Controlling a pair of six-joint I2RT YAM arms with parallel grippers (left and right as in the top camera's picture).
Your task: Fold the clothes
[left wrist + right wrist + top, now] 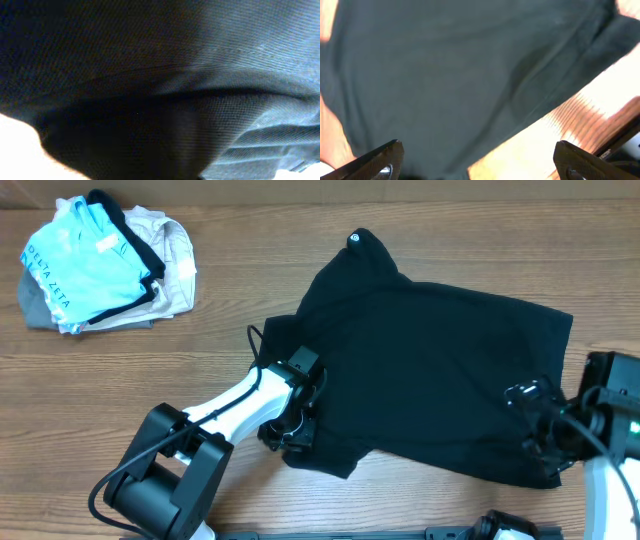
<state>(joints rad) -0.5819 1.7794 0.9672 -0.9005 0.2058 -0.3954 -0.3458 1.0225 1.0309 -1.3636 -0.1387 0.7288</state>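
The black T-shirt (440,370) lies spread on the wooden table, with a sleeve with a small white mark at the far end. My left gripper (292,420) is at the shirt's left edge. Black cloth (165,90) fills the left wrist view, its folds run down to the jaws, and the fingers are hidden, so it looks shut on the shirt. My right gripper (540,430) is at the shirt's near right corner. It is open (477,162), with both fingertips wide apart over the shirt's edge (445,80) and bare wood.
A pile of other garments (100,265), with a light blue lettered shirt on top, lies at the far left. The wooden table (120,370) shows between the pile and the shirt. The left arm's base (165,480) stands at the near edge.
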